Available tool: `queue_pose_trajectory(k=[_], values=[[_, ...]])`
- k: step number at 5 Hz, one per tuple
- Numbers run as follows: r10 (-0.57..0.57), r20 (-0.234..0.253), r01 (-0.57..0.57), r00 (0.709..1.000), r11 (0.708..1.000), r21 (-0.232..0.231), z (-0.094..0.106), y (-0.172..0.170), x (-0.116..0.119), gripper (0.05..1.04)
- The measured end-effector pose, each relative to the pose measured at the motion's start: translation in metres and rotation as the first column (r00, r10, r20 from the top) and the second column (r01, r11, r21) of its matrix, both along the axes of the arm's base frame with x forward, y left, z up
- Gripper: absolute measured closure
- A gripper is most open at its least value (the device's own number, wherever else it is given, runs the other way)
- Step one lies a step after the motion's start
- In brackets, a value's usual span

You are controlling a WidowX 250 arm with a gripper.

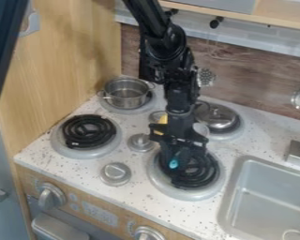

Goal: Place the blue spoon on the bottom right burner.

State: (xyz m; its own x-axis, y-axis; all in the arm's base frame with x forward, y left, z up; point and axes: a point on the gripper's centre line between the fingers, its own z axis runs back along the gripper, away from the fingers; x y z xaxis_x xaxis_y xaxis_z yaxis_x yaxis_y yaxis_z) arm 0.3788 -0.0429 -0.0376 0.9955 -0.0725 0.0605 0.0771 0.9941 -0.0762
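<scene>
Camera view: gripper (183,161), can't tell how wide, and blue spoon (173,163) at bottom right burner (204,177); panel (100,213) print blurred.

We see an arm (174,75) that is black all over, with soft grey highlights along some of its edges. Its upper link (146,16) is a long, straight, fairly smooth beam. Below that we find a bulky, rounded joint (171,40), then stacked dark housings (181,70) with a boxy, uneven outline. The lower section (179,101) is narrower and blocky, and a wide black crosspiece (177,134) juts out on both sides beneath it. We cannot make out separate cables or screws against so much black.
</scene>
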Motion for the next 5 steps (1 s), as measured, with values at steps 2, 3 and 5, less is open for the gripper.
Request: queue_pose_trajectory(k=[2,3,5], values=[[-0.014,0.018,0.015,1.0,1.0,-0.023,0.0,-0.01,-0.003,0.421],[-0.009,0.023,0.009,1.0,1.0,-0.009,0.009,-0.011,-0.017,0.131],[0.04,0.163,-0.04,0.986,0.999,-0.004,0.072,-0.004,-0.028,0.081]])
